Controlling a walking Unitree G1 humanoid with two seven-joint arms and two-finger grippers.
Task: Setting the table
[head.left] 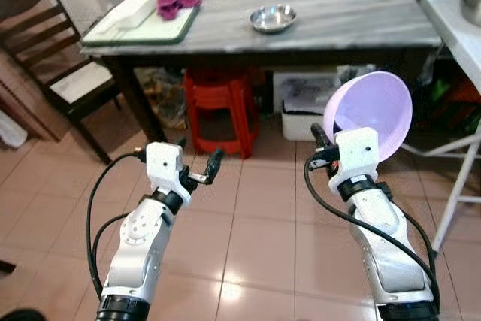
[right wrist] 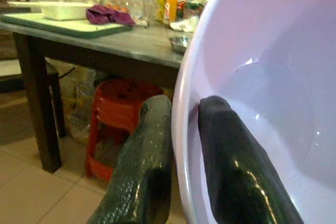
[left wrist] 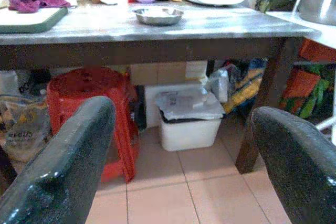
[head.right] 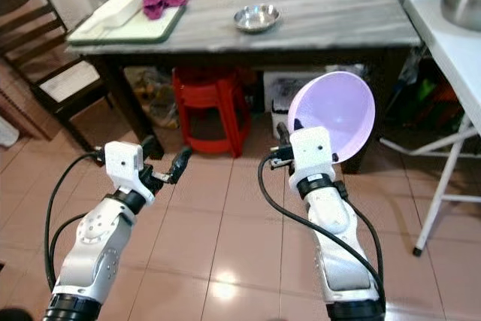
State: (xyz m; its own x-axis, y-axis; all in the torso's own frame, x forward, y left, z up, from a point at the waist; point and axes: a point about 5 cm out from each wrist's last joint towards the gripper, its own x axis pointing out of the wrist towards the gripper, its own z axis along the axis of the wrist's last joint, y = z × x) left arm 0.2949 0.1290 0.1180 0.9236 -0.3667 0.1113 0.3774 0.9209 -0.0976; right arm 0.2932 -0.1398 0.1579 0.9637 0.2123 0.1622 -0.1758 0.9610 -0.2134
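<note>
Right tool (head.left: 322,143) pinches lilac bowl (head.left: 373,110) rim, bowl tilted above it.

The room is bright with soft, even light. The shiny floor tiles (head.left: 248,261) show a white glare spot just below the two claws. It is dark under the surface (head.left: 338,20), past the claws, but the red stool (head.left: 222,107) still shows. The head pictures are sharp, and lines bend a little at the edges. In the wrist pictures the black fingers (left wrist: 63,166) look big and soft. The lilac bowl (right wrist: 273,87) looks blurry and washed out beside the right claw (right wrist: 184,156).
</note>
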